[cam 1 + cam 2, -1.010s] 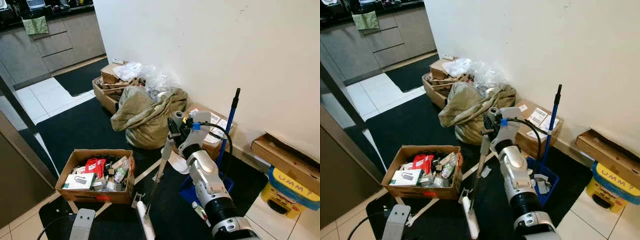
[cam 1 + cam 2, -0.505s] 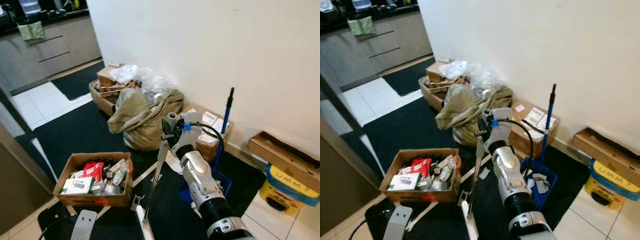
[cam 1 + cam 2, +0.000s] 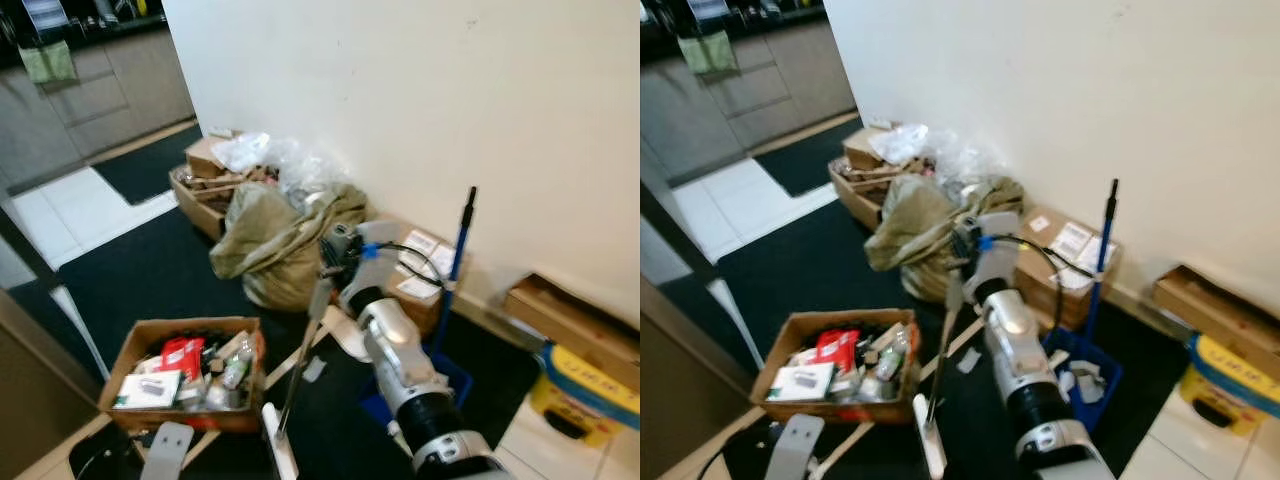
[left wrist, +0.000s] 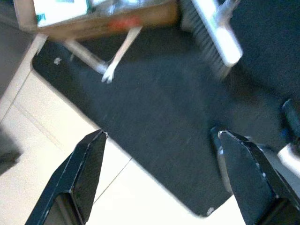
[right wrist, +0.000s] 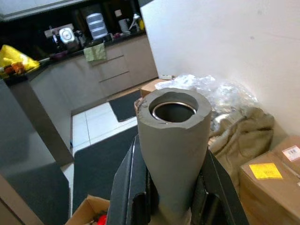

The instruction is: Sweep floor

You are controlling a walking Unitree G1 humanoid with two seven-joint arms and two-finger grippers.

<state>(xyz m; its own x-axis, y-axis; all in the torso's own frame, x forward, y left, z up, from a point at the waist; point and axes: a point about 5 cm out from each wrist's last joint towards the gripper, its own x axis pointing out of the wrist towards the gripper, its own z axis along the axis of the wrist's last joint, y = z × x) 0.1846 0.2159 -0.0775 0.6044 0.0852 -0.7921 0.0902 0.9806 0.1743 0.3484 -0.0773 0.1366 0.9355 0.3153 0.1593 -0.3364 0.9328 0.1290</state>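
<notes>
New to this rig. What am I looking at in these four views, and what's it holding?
It is a humanoid robot with two silver arms, each ending in two long black fingers. The two wide pictures come from a stereo camera on its head, looking down and forward. They are a bit blurred.

The right gripper is shut on a grey broom handle; the white broom head sits on a black mat. The right wrist view looks along the fingers at the handle's hollow top end.

The left wrist view shows the left gripper open, holding nothing, above the mat's edge and pale tiles.

On the floor: an open cardboard box of small items, a tan sack, more boxes by the wall, and a blue dustpan with an upright handle.
</notes>
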